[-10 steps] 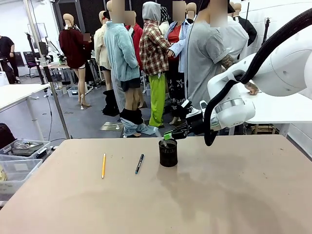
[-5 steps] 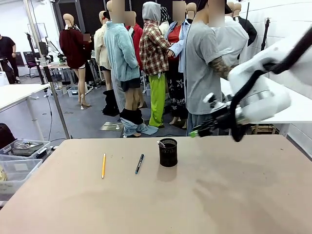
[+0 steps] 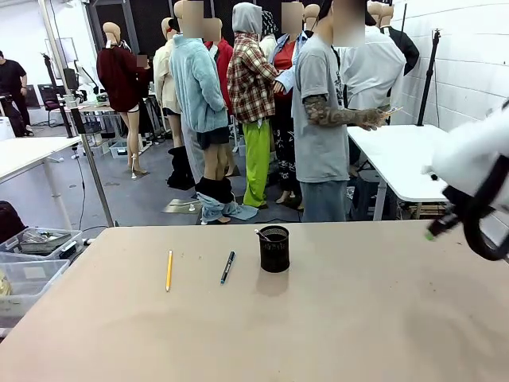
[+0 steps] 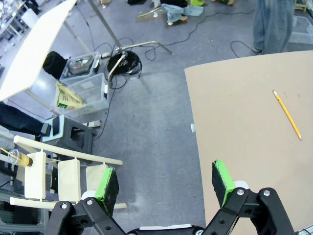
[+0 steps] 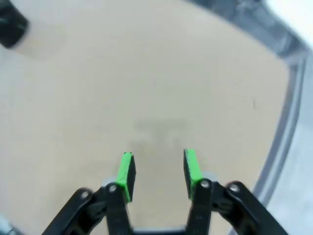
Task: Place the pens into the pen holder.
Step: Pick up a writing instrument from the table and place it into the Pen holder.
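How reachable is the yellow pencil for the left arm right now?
Probably yes. The left gripper is open near the edge of the table. The yellow pencil lies flat on bare tabletop ahead of it, apart from the black-and-blue pen, with nothing between gripper and pencil.

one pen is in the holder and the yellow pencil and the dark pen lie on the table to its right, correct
Not the right: the front view shows the yellow pencil and the dark pen lying on the table to the left of the pen holder. The whitish pen is in the holder.
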`<action>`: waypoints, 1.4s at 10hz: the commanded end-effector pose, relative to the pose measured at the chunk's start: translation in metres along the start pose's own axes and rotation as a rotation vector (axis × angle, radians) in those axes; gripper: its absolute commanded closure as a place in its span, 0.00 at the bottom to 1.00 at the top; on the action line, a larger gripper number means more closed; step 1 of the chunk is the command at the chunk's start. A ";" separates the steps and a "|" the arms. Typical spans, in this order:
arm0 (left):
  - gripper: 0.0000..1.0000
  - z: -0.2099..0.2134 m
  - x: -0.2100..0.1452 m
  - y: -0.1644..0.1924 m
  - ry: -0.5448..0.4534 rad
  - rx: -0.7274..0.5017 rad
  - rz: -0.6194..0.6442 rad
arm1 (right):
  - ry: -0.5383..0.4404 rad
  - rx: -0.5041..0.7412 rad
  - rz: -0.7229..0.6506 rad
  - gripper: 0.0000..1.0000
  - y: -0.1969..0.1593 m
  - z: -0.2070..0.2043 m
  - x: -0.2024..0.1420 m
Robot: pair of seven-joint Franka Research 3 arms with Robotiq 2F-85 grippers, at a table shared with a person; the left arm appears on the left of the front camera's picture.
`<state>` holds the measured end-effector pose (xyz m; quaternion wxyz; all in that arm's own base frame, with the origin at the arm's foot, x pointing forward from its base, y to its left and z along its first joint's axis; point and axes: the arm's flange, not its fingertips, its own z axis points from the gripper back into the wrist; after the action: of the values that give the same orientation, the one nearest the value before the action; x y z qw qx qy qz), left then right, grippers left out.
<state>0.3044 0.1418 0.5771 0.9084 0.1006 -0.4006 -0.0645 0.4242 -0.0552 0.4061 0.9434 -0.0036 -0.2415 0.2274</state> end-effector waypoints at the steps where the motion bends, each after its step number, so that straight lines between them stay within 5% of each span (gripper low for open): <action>1: 0.00 -0.001 0.001 0.000 -0.005 0.007 -0.002 | 0.204 -0.008 -0.215 0.48 -0.008 0.066 0.013; 5: 0.00 -0.001 0.001 0.000 -0.005 0.007 -0.002 | 0.172 -0.006 -0.345 0.48 -0.043 0.087 -0.024; 14: 0.00 0.000 0.000 0.000 0.000 0.000 0.000 | 0.174 -0.021 -0.332 0.48 -0.046 0.101 -0.029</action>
<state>0.3044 0.1418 0.5772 0.9084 0.1006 -0.4006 -0.0645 0.3745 -0.1225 0.4865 0.9840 0.0156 -0.1609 0.0744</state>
